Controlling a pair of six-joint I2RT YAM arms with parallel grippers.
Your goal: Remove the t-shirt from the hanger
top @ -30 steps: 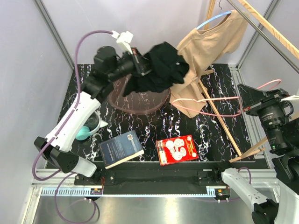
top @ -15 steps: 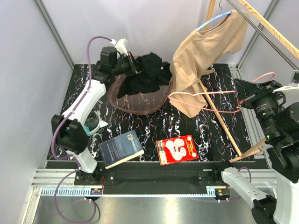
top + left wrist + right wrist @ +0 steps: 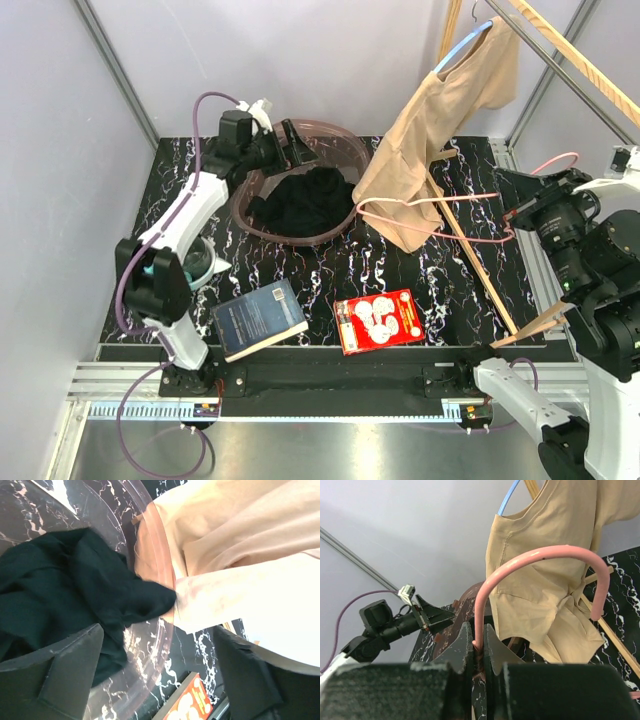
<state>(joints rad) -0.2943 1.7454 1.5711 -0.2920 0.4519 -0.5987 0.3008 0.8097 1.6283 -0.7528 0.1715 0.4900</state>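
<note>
The black t-shirt (image 3: 305, 200) lies bunched inside the clear pink basket (image 3: 352, 158); in the left wrist view the black t-shirt (image 3: 65, 590) drapes against the basket's rim (image 3: 157, 565). My left gripper (image 3: 292, 148) hovers at the basket's far left edge, open and empty (image 3: 159, 630). A bare pink hanger (image 3: 430, 203) stretches from the basket side to my right gripper (image 3: 518, 203), which is shut on the hanger (image 3: 540, 555) at its wire end (image 3: 478, 642).
A beige t-shirt (image 3: 440, 130) hangs on a blue hanger (image 3: 462, 45) from the wooden rack (image 3: 570, 50) at the back right. A dark book (image 3: 258, 318), a red card pack (image 3: 378, 320) and a teal object (image 3: 190, 270) lie near the front.
My left gripper swung left and down over the basket, then opened; the black t-shirt dropped from it into the basket. The pink hanger shifted slightly with the right arm.
</note>
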